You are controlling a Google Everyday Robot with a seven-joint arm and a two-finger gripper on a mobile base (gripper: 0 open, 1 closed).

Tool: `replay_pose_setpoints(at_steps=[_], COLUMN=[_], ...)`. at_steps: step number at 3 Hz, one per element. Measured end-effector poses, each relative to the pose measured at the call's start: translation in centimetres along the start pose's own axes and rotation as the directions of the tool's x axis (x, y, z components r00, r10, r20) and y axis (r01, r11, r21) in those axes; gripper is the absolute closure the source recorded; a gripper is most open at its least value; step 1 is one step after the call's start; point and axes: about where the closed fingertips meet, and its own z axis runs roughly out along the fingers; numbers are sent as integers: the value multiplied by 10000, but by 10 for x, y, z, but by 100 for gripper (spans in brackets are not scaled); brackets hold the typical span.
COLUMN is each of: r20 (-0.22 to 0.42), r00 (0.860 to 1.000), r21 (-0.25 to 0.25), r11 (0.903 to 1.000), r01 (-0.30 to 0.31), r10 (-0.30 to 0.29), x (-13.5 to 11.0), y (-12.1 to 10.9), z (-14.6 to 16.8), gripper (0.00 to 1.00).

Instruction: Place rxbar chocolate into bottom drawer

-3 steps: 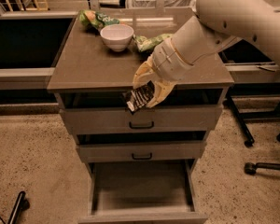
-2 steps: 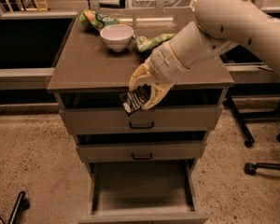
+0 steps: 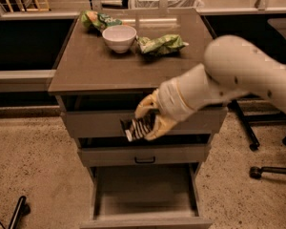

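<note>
One rxbar chocolate [image 3: 135,128] is hanging in the air in front of the top drawer [image 3: 95,124], and the pincer [image 3: 147,122] is gripping its right end between two yellow fingers. Directly below, past the middle drawer [image 3: 181,155] with its black handle, the bottom drawer [image 3: 145,194] is standing pulled out with its grey floor showing. Up on the desk [image 3: 86,66] a white bowl [image 3: 119,36] is sitting between two green snack bags [image 3: 162,44]. The white arm [image 3: 238,75] is covering the right part of the top drawer's front, and the bottom drawer's front is being cut off at the lower edge.
</note>
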Motion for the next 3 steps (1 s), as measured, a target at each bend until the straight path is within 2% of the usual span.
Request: replay_pose_setpoints(at_steps=[1, 2, 3], r20=[-395, -394, -190], r00=[9977, 9977, 9908], r21=[232, 233, 823], r11=[9983, 9982, 9878], r01=[-543, -544, -1323], r10=[552, 553, 1343], x=[19, 19, 47], y=[28, 28, 37], z=[8, 8, 23], gripper=[100, 100, 100])
